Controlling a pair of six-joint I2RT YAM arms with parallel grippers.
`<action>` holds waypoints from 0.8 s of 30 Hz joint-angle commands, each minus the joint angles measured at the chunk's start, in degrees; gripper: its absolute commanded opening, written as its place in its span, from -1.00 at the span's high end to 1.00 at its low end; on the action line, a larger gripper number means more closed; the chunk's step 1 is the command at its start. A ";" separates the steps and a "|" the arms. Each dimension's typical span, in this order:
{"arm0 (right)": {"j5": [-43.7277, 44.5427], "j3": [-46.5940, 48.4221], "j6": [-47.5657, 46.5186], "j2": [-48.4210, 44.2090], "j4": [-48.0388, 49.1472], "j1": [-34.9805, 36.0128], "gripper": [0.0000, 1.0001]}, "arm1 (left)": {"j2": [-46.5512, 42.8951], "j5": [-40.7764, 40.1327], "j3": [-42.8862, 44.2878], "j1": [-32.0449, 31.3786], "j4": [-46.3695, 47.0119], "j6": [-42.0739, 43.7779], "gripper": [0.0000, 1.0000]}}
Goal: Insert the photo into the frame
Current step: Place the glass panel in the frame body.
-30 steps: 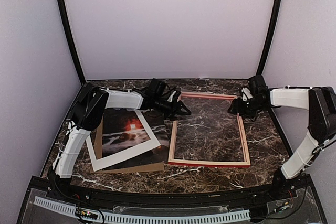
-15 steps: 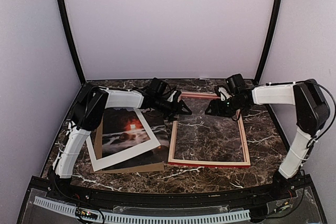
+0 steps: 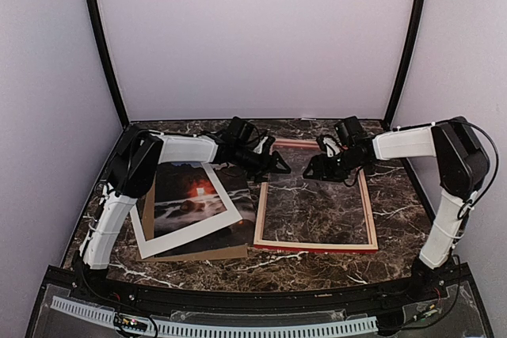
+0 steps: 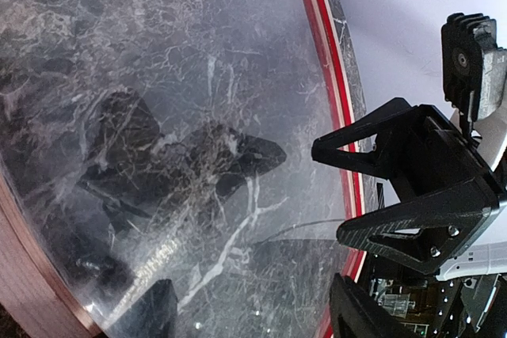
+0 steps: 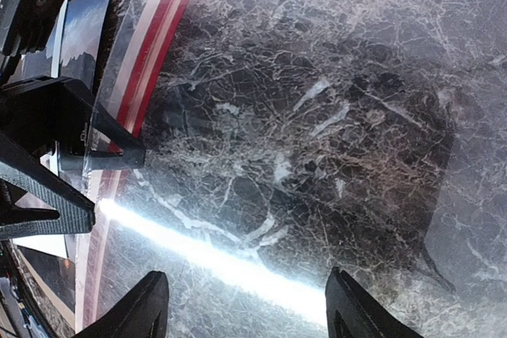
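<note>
The frame lies flat right of centre, pale wood up with red edges, and a glass pane fills it. Its red rail runs down the left wrist view and also the right wrist view. The photo, dark with an orange glow, lies to the left under a white mat board. My left gripper hovers open over the frame's far left corner, nothing between its fingers. My right gripper is open above the far part of the glass, facing the left one.
A brown backing board lies under the photo and mat. The marble table is walled by pale panels at the back and both sides. The two grippers are close together over the frame's far end.
The right arm has swung left from the frame's far right corner to over the glass, near the left gripper. The left gripper's jaws have spread wider; the left arm has stayed put.
</note>
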 commanded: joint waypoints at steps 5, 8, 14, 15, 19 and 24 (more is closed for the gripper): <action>-0.53 0.16 0.16 2.26 2.08 0.51 -0.37 | -3.76 -3.43 0.49 -0.38 -4.81 3.50 -0.43; -0.06 -0.40 0.08 2.30 2.16 0.49 -0.37 | -4.04 -4.09 0.46 -0.34 -5.44 3.95 -0.47; 1.08 -1.03 -0.48 2.89 1.52 0.50 -0.38 | -5.07 -5.75 0.39 -0.37 -7.04 5.38 -0.55; 1.25 -1.13 -0.60 3.12 1.44 0.41 -0.38 | -5.19 -6.11 0.35 -0.37 -7.39 5.74 -0.56; 1.63 -1.39 -1.04 3.36 0.90 0.42 -0.38 | -5.75 -6.84 0.23 -0.35 -8.38 6.62 -0.62; 2.18 -1.60 -1.46 3.01 0.48 0.34 -0.38 | -7.08 -8.71 0.04 -0.34 -9.89 8.52 -0.66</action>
